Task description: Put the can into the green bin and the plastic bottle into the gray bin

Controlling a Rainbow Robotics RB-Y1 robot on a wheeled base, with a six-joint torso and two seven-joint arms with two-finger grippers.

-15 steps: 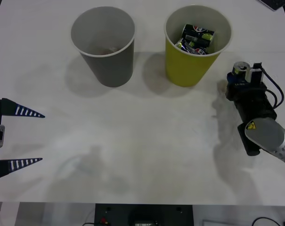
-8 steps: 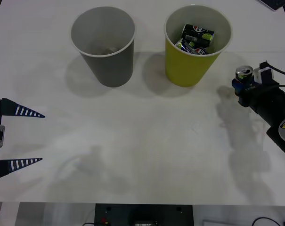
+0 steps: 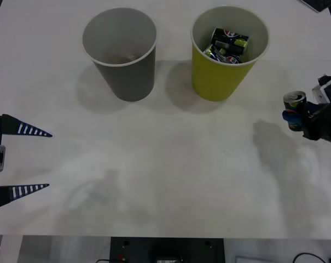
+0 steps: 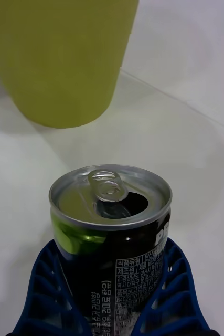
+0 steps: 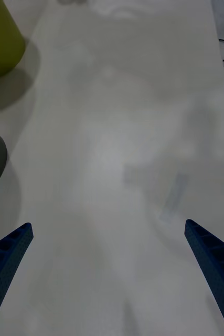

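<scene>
Hidden: most of the right arm runs off the front view at 3 o'clock; the gray bin's bottom is too dim to read.
Right gripper [image 3: 297,116]: its blue ribbed fingers [image 4: 49,294] are clamped on the can [image 3: 294,104], one on each side of the lower body.
Can: upright, black with a lime-green patch [image 4: 72,237] under the rim, small white print, silver top with the mouth open; it is held above the table near the edge at 3 o'clock, at 4 o'clock from the green bin [image 3: 229,52] and apart from it.
Green bin: at 1 o'clock, several crumpled cans [image 3: 228,44] inside.
Gray bin [image 3: 120,52]: at 11 o'clock, beside the green one.
Left gripper [image 3: 23,159]: at 9 o'clock, fingers spread wide, holding nothing.
</scene>
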